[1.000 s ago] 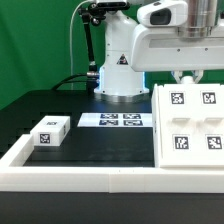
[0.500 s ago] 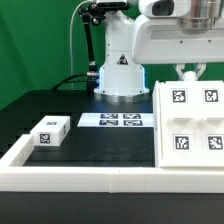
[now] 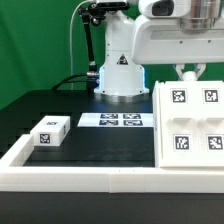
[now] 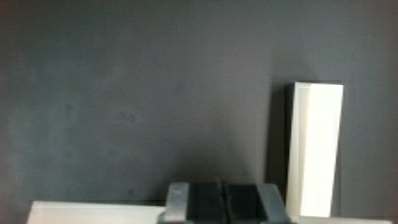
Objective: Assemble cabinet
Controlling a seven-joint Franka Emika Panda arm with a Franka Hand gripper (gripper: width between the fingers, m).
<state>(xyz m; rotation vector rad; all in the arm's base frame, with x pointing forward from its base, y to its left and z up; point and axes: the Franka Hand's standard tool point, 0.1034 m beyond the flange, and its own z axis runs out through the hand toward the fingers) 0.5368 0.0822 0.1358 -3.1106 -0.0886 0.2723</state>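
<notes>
The cabinet's large white body (image 3: 190,122) leans back at the exterior view's right, with several square marker tags on its front. My gripper (image 3: 192,72) hangs just above its far edge, shut, with nothing between the fingers. A small white cabinet piece (image 3: 50,131) with three tags rests on the black table at the exterior view's left. In the wrist view the two fingertips (image 4: 226,202) press together over dark table. Close beside them stands a long white bar (image 4: 317,150), and a white edge (image 4: 89,213) shows at the corner.
The marker board (image 3: 112,120) lies flat in front of the robot base (image 3: 118,70). A low white border frame (image 3: 80,178) runs along the table's front and the exterior view's left side. A green backdrop stands behind.
The gripper and arm have risen slightly and are still moving. The jaws stay shut, and the cabinet's large body has tipped up slightly.
</notes>
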